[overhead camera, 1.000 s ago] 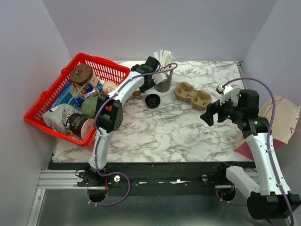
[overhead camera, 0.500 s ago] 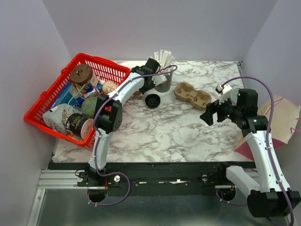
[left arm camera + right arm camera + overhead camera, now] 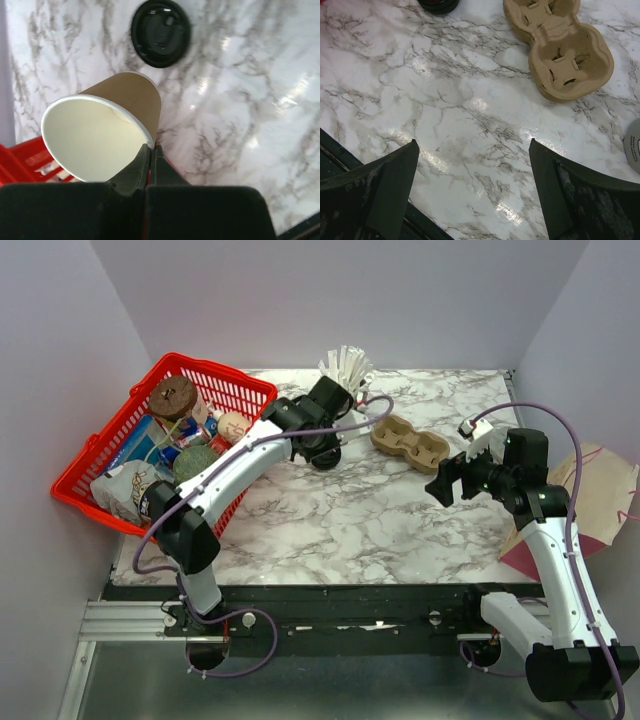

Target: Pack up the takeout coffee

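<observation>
Left tool [image 3: 150,149] pinched shut on cup [image 3: 102,125] rim, cup tilted above tabletop [image 3: 240,100], lid [image 3: 161,32] lying just beyond. Right tool [image 3: 472,144] spread open, empty. Risk: thin rim pinch slips or crumples wall during carry.

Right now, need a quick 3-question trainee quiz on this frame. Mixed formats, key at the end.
1. True or false: the right gripper is open and empty above the table.
2. Short answer: which part of the paper cup is the left gripper pinching?
3. Multiple choice: where is the black lid?
A) pressed onto the paper cup
B) lying on the table
C) held by the right gripper

Key:
1. True
2. The rim
3. B
</observation>
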Robot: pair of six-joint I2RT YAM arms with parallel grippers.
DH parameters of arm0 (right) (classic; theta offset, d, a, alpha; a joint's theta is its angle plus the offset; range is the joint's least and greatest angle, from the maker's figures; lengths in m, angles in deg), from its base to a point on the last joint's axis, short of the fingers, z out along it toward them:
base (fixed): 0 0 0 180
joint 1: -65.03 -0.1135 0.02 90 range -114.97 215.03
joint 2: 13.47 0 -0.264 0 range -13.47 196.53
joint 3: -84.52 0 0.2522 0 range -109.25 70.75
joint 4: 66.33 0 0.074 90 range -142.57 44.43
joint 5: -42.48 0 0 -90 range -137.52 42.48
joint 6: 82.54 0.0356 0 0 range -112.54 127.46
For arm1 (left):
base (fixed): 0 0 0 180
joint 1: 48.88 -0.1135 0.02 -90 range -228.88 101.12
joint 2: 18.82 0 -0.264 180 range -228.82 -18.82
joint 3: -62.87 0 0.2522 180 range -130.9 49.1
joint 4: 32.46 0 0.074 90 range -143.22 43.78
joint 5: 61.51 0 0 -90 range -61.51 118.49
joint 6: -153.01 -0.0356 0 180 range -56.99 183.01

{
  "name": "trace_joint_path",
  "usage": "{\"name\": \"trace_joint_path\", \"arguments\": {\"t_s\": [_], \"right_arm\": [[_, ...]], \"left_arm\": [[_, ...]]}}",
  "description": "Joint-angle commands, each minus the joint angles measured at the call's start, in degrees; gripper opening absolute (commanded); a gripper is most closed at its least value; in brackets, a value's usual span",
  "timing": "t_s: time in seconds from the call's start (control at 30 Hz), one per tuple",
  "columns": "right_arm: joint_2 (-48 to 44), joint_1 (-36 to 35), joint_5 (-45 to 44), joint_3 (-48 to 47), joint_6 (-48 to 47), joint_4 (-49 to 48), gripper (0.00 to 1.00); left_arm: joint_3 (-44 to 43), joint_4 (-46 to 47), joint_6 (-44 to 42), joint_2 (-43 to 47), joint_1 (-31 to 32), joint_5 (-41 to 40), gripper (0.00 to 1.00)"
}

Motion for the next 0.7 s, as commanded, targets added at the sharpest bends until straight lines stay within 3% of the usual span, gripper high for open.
{"name": "trace_joint_path", "arguments": {"t_s": [0.0, 0.17, 0.43, 0.67], "right_arm": [[0.4, 0.2, 0.4, -1.6, -0.5, -1.4, 1.00], [1.5, 0.2, -0.8, -3.8, 1.2, -1.7, 1.00], [2.2, 0.2, -9.4, -6.5, 1.5, -1.4, 1.00], [3.3, 0.3, -11.6, -9.9, -1.3, -0.2, 1.00]], "left_arm": [[9.6, -3.0, 1.5, 4.6, 7.7, 5.5, 0.00], [14.0, -2.1, 1.5, 5.7, 16.9, 7.3, 0.00], [11.7, 0.5, 2.1, 3.1, 23.4, 11.2, 0.00], [11.9, 1.6, 2.8, 0.4, 25.9, 13.6, 0.00]]}}
